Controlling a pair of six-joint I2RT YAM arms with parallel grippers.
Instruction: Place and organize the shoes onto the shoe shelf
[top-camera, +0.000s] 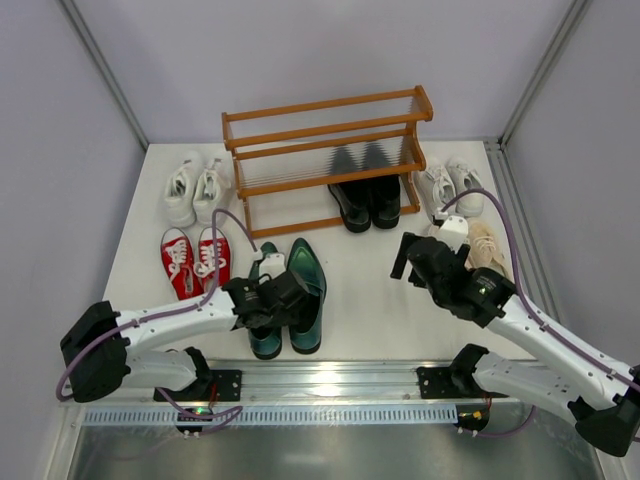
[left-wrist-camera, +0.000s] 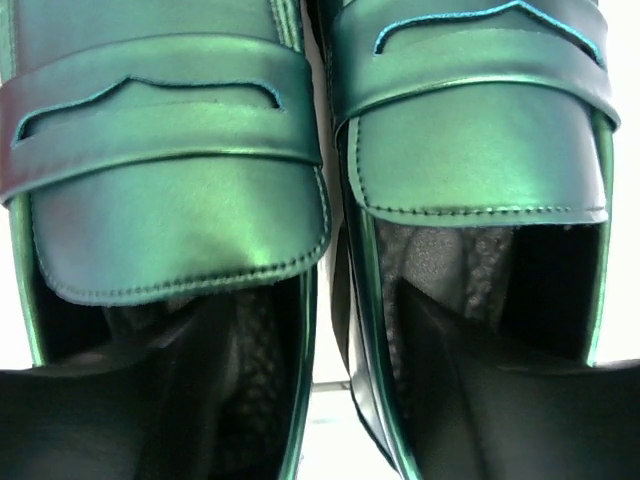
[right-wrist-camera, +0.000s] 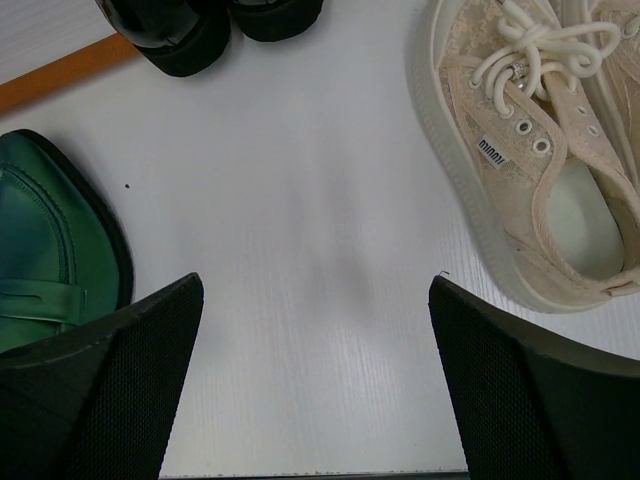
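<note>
top external: left hand (top-camera: 283, 312) down in green loafers (top-camera: 310, 270)

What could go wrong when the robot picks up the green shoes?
The left tool has one finger inside each green loafer, so it can pinch only their inner walls; one shoe might slip out when lifted. The black loafers already sit low in the shelf, so the green pair could bump them.

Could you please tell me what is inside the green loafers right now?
The left gripper has one jaw in each green loafer, over grey mesh lining. The insoles and toe interiors are covered.
</note>
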